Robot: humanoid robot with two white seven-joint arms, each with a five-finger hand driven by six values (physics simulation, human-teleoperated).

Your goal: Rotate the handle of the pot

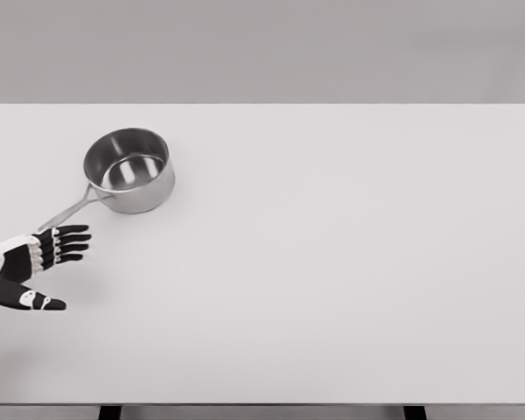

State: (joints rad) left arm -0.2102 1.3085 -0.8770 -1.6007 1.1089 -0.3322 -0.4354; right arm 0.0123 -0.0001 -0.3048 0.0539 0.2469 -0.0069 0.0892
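Observation:
A shiny steel pot (129, 171) stands on the white table at the left, empty inside. Its long handle (70, 211) points down and to the left, toward the table's left edge. My left hand (45, 267) comes in from the left edge just below the handle's tip. Its black fingers (70, 241) are spread and hold nothing, with the thumb (37, 301) stretched out lower down. The fingertips lie close under the end of the handle; whether they touch it I cannot tell. My right arm is out of sight.
The white table (332, 262) fills most of the view, its far edge near the top against a grey wall and its front edge at the bottom. Two dark table legs (109, 412) show below the front edge.

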